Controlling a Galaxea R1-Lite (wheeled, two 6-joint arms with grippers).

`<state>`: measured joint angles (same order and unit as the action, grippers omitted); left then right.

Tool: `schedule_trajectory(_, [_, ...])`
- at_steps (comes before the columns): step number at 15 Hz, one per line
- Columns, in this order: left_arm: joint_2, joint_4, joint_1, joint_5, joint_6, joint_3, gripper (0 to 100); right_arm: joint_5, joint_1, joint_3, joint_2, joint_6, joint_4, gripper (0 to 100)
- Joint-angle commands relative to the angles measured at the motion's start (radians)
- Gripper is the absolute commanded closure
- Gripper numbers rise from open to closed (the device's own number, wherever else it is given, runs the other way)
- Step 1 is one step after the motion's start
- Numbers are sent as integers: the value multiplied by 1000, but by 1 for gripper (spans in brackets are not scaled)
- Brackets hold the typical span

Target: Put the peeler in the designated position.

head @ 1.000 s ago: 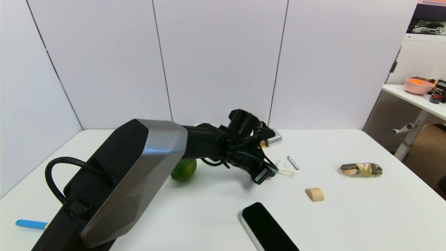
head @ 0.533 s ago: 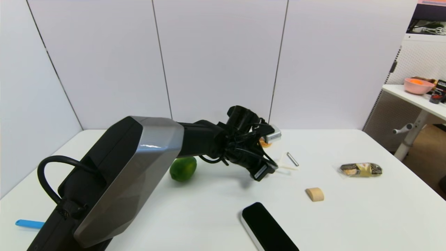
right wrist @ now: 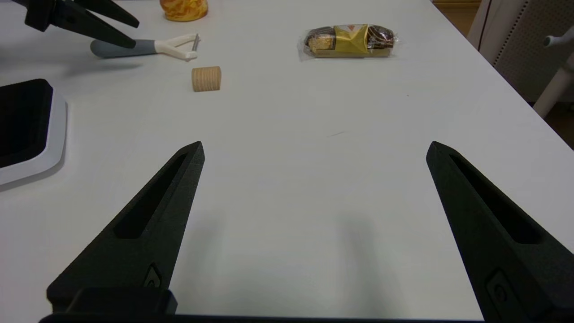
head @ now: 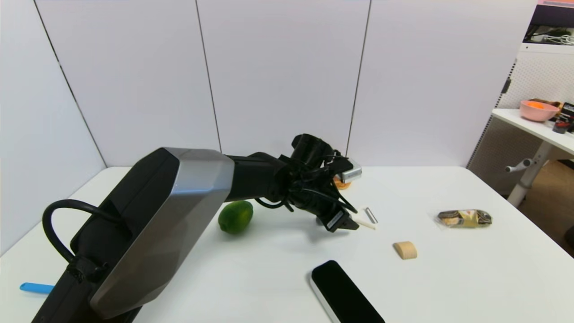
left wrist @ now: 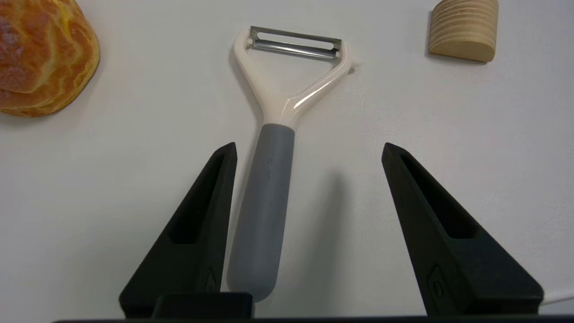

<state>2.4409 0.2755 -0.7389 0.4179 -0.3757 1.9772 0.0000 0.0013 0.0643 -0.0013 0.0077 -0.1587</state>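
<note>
The peeler [left wrist: 269,179] lies flat on the white table, with a grey handle, a white forked head and a metal blade. My left gripper [left wrist: 308,146] is open and low over it. The handle sits between the fingers, close against one finger [left wrist: 202,224], with a wide gap to the other. In the head view the left gripper [head: 347,222] is at mid-table and only the peeler's head [head: 367,218] sticks out past it. My right gripper [right wrist: 315,143] is open and holds nothing, hovering over bare table nearer the front, with the peeler [right wrist: 148,45] far ahead of it.
A wooden half-round block [head: 405,250] lies just right of the peeler. A wrapped snack [head: 464,217] is farther right, a green lime [head: 235,216] to the left, an orange bun [left wrist: 45,58] behind. A black-and-white object [head: 345,294] sits at the front, a blue handle [head: 36,287] at far left.
The left arm's wrist has risen a little and the gripper tip has edged right. The peeler's head has turned and now sits closer to the gripper, lying flatter.
</note>
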Motion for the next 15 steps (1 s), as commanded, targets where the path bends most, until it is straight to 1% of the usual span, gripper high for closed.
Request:
schedule_trajectory(1, [-144, 149, 32, -30, -5, 0, 0, 0, 0, 0, 1, 0, -1, 0])
schedule_trajectory(4, [-325, 243, 85, -151, -2, -15, 0, 0, 0, 2, 1, 0, -1, 0])
schedule_trajectory(7, [-522, 347, 158, -315, 18, -32, 0, 0, 0, 0, 1, 0, -1, 0])
schedule_trajectory(8, [-599, 360, 177, -370, 35, -81, 0, 0, 0, 0, 1, 0, -1, 0])
schedule_trajectory(9, [-681, 352, 197, -407, 52, -149, 0, 0, 0, 0, 1, 0, -1, 0])
schedule_trajectory(10, [-769, 341, 222, -418, 60, -224, 0, 0, 0, 0, 1, 0, -1, 0])
schedule_trajectory(11, [-888, 312, 271, -418, 60, -327, 0, 0, 0, 0, 1, 0, -1, 0])
schedule_trajectory(15, [-1238, 83, 415, -413, 58, -719, 0, 0, 0, 0, 1, 0, -1, 0])
